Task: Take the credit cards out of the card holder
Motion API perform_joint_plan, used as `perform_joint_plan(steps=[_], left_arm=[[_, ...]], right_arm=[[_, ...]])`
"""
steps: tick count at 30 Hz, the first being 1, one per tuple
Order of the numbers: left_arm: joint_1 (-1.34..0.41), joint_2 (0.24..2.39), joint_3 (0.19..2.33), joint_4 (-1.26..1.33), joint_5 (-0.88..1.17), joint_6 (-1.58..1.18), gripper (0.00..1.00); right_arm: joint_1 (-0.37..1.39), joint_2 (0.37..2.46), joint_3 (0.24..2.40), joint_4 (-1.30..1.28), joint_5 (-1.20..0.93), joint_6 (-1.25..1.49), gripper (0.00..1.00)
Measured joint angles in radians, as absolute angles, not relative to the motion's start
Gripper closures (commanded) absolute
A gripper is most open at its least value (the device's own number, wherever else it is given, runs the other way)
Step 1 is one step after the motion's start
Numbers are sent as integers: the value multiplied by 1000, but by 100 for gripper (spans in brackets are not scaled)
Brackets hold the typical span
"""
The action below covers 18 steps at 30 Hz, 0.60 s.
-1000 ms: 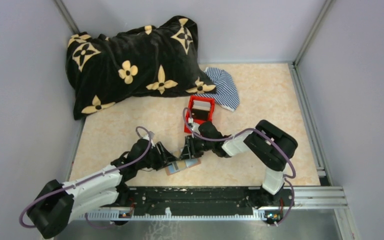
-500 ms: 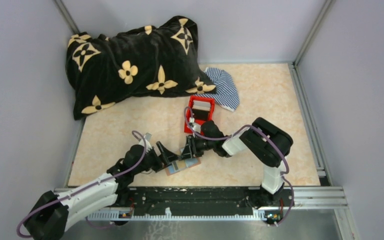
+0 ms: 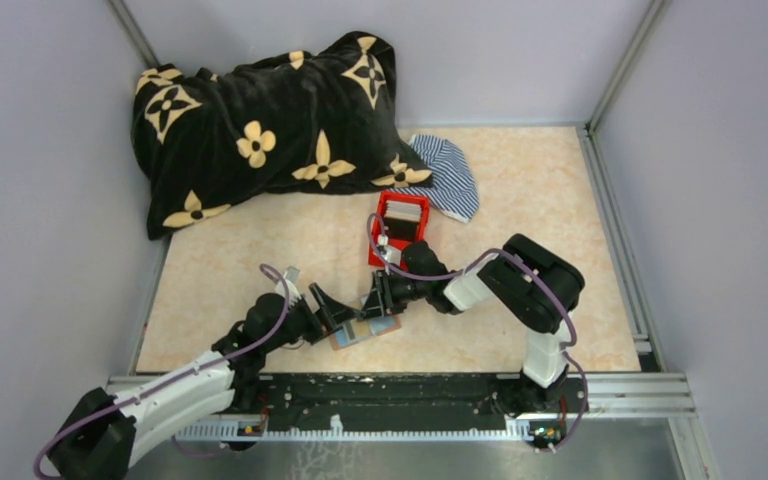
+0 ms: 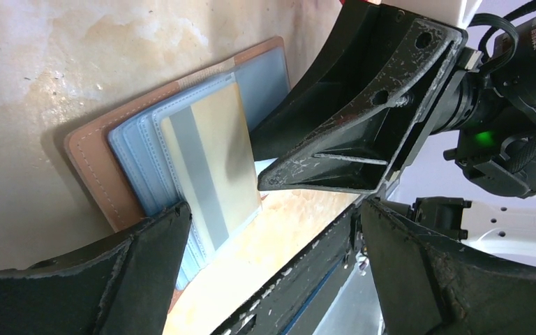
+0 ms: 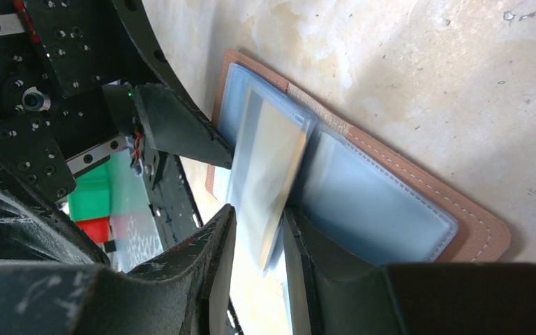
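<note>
Open card holder [image 3: 365,331] lies at the table's near edge, centre. Wrist views alone show a beige striped card [image 4: 213,164] between the part-open right fingers [image 5: 202,279]. The left fingers [image 4: 132,279] are spread wide, empty. Red box [image 3: 400,228] sits behind; from above, both fingers partly hide the holder.

Grey walls [image 3: 50,200] (plain), beige marbled tabletop [image 3: 520,190].

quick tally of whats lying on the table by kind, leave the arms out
fabric items: 2 (black flowered blanket, striped cloth)
red box: 1
card holder: 1
card showing in the holder: 1
total: 5
What sits inside the red box is too small to tell, so it is not counted.
</note>
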State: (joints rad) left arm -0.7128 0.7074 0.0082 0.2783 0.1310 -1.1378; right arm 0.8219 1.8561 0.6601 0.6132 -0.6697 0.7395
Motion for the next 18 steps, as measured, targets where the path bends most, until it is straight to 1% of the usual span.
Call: perform_joint_plan(steps=[9,18], left_arm=[[-695,810,9,377,168,-1141,1],[-681,826,9,393,189,-1140,1]], right_arm=[[821,1864,663,622,-681,745,69],[810,1886,682,617,-714,751,74]])
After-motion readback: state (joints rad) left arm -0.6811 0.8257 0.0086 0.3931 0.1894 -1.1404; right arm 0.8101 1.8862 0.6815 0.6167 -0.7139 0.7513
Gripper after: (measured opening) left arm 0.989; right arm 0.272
